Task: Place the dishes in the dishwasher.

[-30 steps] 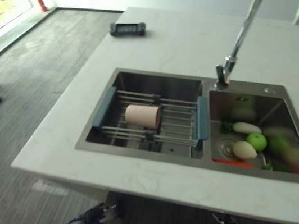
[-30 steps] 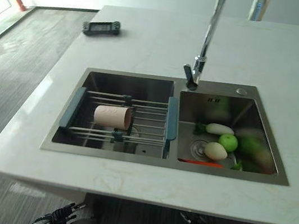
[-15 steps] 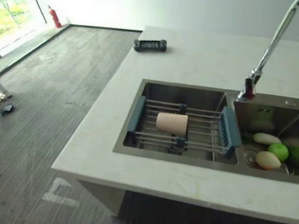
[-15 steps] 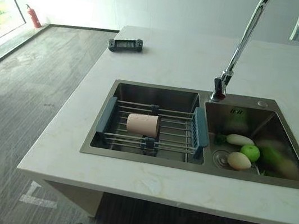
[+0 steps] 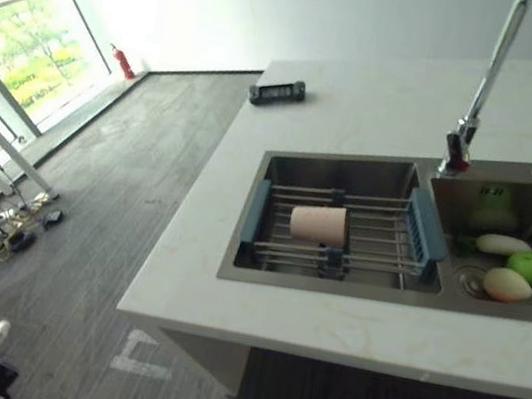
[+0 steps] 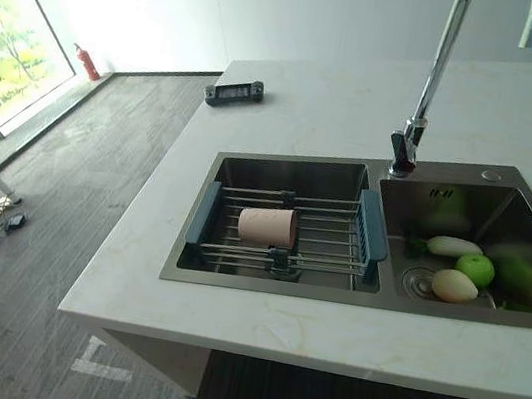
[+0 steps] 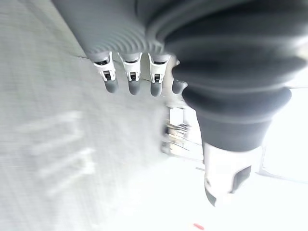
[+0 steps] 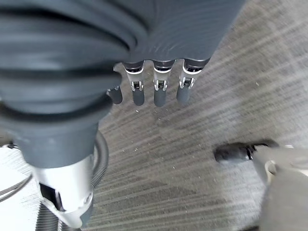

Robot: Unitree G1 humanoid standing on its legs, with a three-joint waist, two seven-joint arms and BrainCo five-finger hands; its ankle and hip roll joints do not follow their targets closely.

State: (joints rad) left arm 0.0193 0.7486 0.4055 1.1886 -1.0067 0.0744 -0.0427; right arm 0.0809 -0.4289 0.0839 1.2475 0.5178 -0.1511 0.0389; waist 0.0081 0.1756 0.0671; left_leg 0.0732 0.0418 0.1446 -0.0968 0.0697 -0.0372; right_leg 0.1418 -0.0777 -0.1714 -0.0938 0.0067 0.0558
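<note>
In the left eye view, a pale pink cup (image 5: 319,224) lay on its side on the wire rack (image 5: 341,234) with blue ends that spanned the left basin of the sink (image 5: 237,256). The bench (image 5: 362,103) around the sink carried only a small dark device (image 5: 277,91) near its far edge. The right basin held vegetables and fruit, among them a green apple (image 5: 527,267).

The right eye view showed the same layout: the cup (image 6: 267,227) was untouched on the rack, the tap (image 6: 427,93) rose behind the divider, and no dishwasher could be made out. Judged from this, the task had not begun; the cup remained to be picked up and carried to a dishwasher.

In the left wrist view, the left robot hand (image 7: 130,77) hung over the floor with fingers straight and relaxed, holding nothing.

In the right wrist view, the right robot hand (image 8: 159,86) likewise pointed down at the grey floor (image 8: 202,159), fingers loose and empty.
</note>
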